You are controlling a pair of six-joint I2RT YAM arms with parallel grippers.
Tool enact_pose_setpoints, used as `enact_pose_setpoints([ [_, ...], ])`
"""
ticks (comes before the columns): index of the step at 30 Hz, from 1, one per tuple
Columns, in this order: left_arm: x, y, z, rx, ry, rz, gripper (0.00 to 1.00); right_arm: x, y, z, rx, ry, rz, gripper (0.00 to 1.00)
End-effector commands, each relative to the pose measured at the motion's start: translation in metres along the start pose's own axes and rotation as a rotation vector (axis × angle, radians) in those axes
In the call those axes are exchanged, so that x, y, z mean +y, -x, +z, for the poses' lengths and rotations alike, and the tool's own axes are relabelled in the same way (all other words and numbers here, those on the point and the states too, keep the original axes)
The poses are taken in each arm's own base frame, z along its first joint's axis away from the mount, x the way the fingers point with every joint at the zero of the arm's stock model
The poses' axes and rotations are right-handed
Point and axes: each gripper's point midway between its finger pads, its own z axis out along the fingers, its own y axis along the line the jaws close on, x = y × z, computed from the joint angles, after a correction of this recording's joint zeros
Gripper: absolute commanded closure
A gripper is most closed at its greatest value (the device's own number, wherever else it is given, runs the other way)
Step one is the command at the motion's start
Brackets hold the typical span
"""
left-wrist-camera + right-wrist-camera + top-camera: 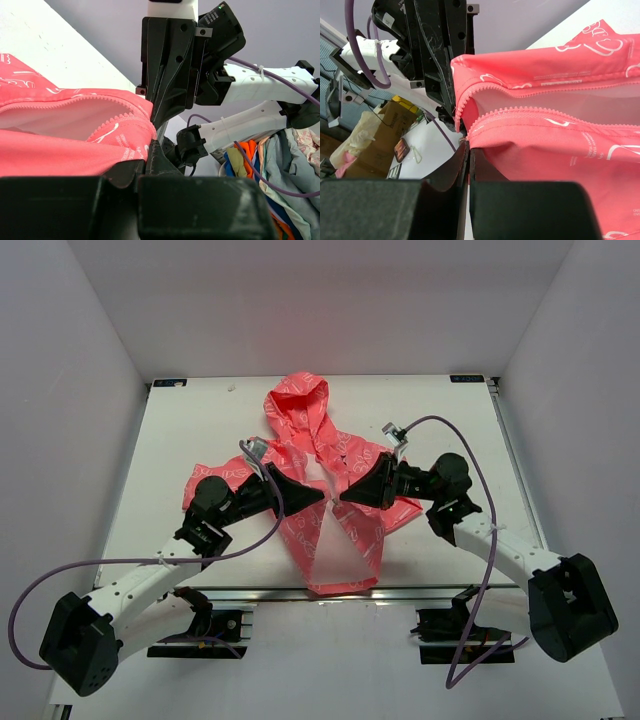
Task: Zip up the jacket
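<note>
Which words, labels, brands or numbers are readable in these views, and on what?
No text is legible.
On the jacket: small white printed lines, too small to read.
On the right arm: white lettering on its black housing, blurred.

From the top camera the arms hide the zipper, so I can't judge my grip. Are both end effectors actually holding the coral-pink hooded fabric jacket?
Observer: Yes for the left. The left wrist view shows the left end effector shut on the front edge of the coral-pink hooded fabric jacket, beside its pink zipper teeth.
Operator: And the right one?
Observer: The right end effector is shut on the fabric edge where the two rows of teeth converge.
Operator: Are the rows joined?
Observer: No. They stand apart, with white lining showing between them.
</note>
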Motion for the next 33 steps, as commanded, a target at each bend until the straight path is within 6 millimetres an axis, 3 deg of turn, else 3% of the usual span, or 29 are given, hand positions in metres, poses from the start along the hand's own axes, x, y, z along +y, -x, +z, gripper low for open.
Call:
enact_pose_setpoints([
  [1, -0.01, 0.01, -0.001, -0.028, -0.031, 0.026, 1.0, 0.011, 0.004, -0.002, 0.001, 0.022, -0.06, 1.0],
  [25, -0.004, 0.003, 0.004, 0.004, -0.034, -0.002, 1.0, 0.019, 0.018, 0.005, -0.015, 0.073, -0.08, 1.0],
  [33, -0.006, 0.003, 0.004, 0.004, -0.04, 0.006, 1.0, 0.007, 0.028, 0.007, -0.084, 0.001, -0.048, 1.0],
])
